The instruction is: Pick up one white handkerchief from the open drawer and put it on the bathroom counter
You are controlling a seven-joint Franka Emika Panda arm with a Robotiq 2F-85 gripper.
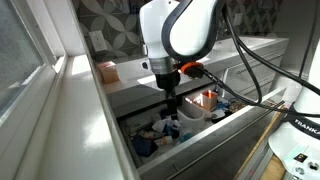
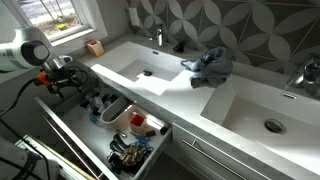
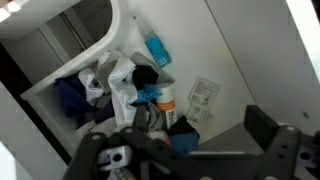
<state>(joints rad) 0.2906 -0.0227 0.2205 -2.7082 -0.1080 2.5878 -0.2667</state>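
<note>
We see the tool (image 1: 172, 106) hanging straight down from the arm over the open drawer (image 1: 205, 140), its fingertips well above the clutter. In the wrist view its two dark fingers (image 3: 275, 150) stand wide apart with nothing between them. Beyond them a crumpled white handkerchief (image 3: 118, 85) lies in the drawer, pressed against a dark blue cloth (image 3: 70, 100) on one side and an orange-labelled bottle (image 3: 168, 105) on the other, and a flat white packet (image 3: 203, 95) lies beside the bottle. In an exterior view the tool (image 2: 62, 80) sits over the far end of the drawer (image 2: 150, 148), which is pulled out below the pale tabletop (image 2: 185, 95). On that tabletop a bunched blue cloth (image 2: 208, 65) rests between the two basins, near a chrome faucet (image 2: 157, 37).
</note>
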